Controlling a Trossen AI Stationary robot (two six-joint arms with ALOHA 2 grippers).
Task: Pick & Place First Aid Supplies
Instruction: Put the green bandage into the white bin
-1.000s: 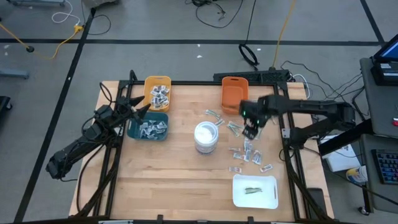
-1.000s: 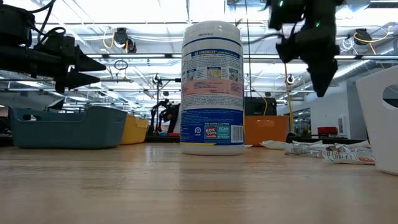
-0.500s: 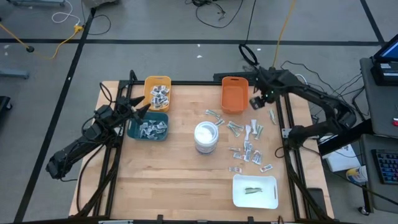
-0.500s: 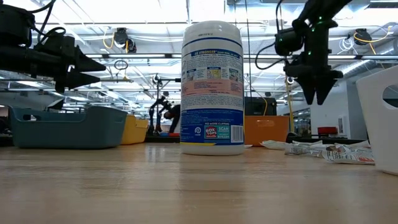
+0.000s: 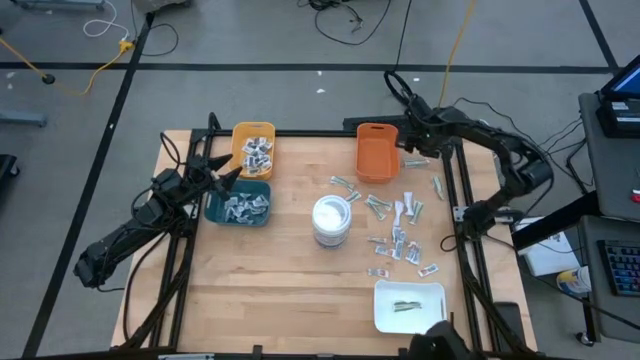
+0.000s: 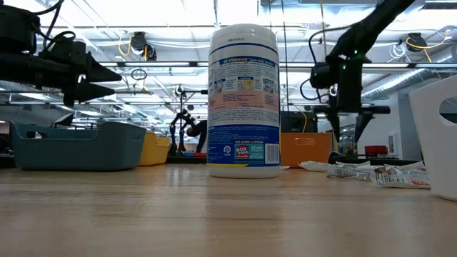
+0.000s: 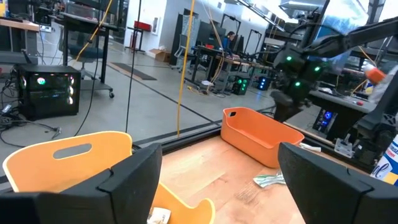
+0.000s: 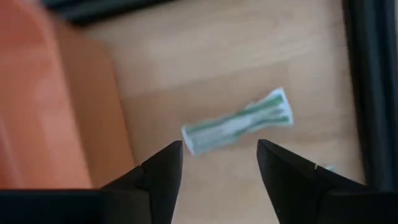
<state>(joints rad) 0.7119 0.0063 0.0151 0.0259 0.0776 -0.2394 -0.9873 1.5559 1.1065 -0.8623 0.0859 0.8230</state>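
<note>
Small flat packets (image 5: pixel 400 238) lie scattered on the wooden table, right of a white wipes canister (image 5: pixel 331 220). My right gripper (image 5: pixel 412 150) hovers open just right of the orange bin (image 5: pixel 376 152), near the far edge. Its wrist view shows one white-and-green packet (image 8: pixel 239 127) lying flat on the wood beyond the fingertips (image 8: pixel 217 163), beside the bin wall (image 8: pixel 56 106). My left gripper (image 5: pixel 228 178) waits open above the teal bin's (image 5: pixel 240 205) left rim. In the low view the right gripper (image 6: pixel 344 118) points down behind the canister (image 6: pixel 243 100).
The yellow bin (image 5: pixel 252 148) and the teal bin hold packets. A white tray (image 5: pixel 410 305) with pale-green strips sits near the near-right corner. The black table frame (image 5: pixel 447 190) runs close beside my right gripper. Bare wood lies across the table's near-left part (image 5: pixel 260 290).
My right gripper has swung from above the scattered packets toward the table's far edge and now stands right of the orange bin. My left arm has kept still.
</note>
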